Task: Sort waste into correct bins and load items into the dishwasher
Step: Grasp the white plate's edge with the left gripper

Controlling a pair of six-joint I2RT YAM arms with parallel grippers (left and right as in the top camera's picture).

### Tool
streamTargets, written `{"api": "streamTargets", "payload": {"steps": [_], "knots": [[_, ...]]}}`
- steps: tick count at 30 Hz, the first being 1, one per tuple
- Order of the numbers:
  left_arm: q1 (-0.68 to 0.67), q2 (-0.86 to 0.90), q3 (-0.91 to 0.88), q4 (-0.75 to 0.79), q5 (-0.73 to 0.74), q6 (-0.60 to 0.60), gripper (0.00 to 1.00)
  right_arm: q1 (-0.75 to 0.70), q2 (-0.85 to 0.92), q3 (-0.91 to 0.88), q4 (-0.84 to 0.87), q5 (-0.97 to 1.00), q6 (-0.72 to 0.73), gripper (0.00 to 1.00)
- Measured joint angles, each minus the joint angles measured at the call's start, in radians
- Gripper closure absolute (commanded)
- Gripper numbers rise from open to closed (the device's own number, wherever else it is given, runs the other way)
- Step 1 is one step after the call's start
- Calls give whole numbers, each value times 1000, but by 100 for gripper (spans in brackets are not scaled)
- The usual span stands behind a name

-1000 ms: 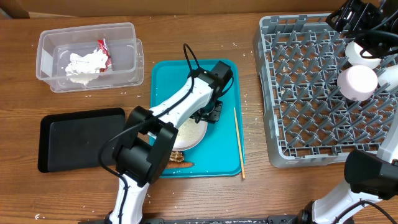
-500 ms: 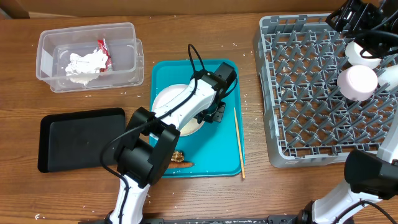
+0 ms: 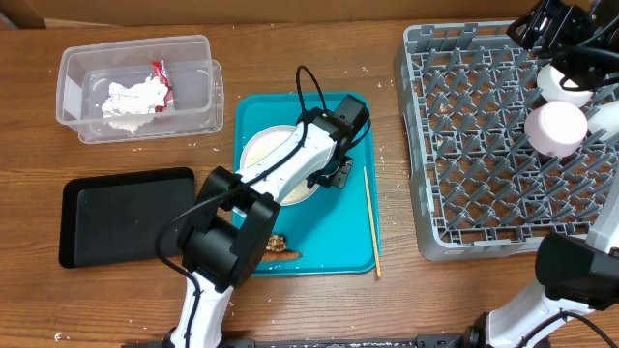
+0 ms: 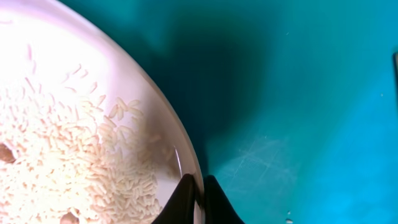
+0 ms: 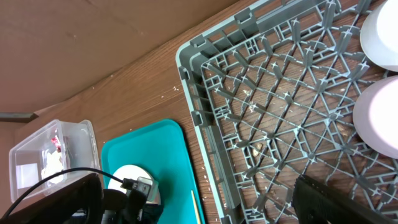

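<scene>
The left claw [image 4: 199, 184] is pinching the white plate [image 4: 93, 68] by its rim. Rice grains [image 4: 81, 162] lie just inside the grip.

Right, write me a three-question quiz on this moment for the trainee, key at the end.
1. True or false: the left gripper is shut on the rim of the plate that holds rice.
2. Pick one: the crumpled napkin lies in A) the clear tub, B) the black tray, C) the dish rack.
3. Fill in the blank: the thin wooden stick lies along the right side of the ____ serving tray.

Key: 1 true; 2 A; 3 teal.
</scene>
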Motion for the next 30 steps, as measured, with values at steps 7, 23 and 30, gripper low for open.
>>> {"api": "streamTargets", "payload": {"steps": [7,23,30], "knots": [[0,0,10,-49,-31,16,96,0,0,0,0,0,0,0],[-6,0,103,-208,-85,-27,96,0,0,0,0,0,0,0],[-6,0,119,-234,-104,-53,96,0,0,0,0,0,0,0]]}}
